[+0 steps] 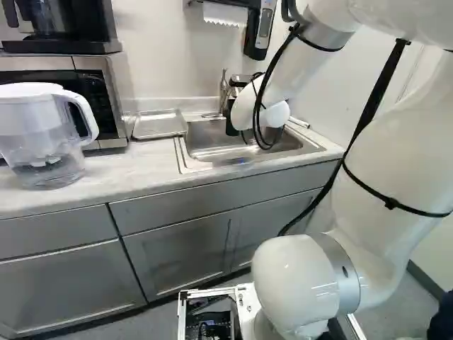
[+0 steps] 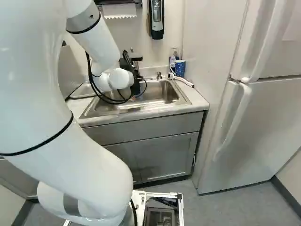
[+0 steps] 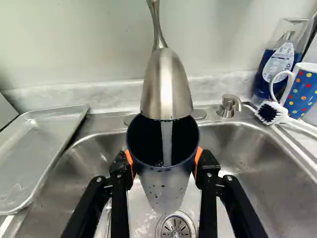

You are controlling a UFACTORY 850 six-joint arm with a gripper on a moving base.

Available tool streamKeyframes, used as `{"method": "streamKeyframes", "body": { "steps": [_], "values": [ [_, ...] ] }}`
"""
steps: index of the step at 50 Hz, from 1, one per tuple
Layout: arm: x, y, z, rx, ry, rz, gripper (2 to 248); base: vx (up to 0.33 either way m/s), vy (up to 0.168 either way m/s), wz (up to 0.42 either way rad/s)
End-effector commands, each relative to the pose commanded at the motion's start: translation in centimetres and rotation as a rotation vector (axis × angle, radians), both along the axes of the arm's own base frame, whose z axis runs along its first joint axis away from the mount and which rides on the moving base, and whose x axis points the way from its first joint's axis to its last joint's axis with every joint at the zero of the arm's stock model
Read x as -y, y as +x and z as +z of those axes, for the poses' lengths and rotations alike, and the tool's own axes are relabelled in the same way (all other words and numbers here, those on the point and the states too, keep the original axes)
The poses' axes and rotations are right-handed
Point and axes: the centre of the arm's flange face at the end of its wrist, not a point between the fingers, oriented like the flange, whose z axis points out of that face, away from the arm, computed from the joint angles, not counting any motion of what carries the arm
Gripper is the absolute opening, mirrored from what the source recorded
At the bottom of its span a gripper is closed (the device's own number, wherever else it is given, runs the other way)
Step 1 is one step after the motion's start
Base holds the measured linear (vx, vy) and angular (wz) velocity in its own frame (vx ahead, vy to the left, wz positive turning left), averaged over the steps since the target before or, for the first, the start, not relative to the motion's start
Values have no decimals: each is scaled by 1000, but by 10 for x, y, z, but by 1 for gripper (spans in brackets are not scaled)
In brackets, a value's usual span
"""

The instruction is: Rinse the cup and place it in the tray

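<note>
Taking dead ahead of my claw (image 2: 135,86) as twelve o'clock, I have the cup (image 3: 165,191) pinched between my two orange pads (image 3: 130,162), one on either side, over the sink basin (image 3: 252,153). Its mouth sits under the faucet head (image 3: 166,89), and a stream of water (image 3: 167,144) runs down inside; the head hangs close over the far rim — touching or apart, I cannot tell. The drain (image 3: 176,229) lies below the cup. There is room to both sides, at nine and three, before the basin walls. At about ten o'clock the metal tray (image 3: 37,153) lies flat, its raised rim just beside the sink's edge. At two, beyond the basin's edge, the white brush (image 3: 277,116) crowds the dotted mug (image 3: 303,91) and blue bottle (image 3: 272,67) — the tighter side
</note>
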Motion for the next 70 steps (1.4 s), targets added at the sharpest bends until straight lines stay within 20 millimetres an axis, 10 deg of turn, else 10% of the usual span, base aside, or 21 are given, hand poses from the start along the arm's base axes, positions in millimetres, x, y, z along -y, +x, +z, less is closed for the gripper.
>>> {"method": "streamKeyframes", "body": {
  "steps": [70],
  "values": [
    [0, 0, 0, 0, 0, 0, 126, 0, 0, 0]
  ]
}}
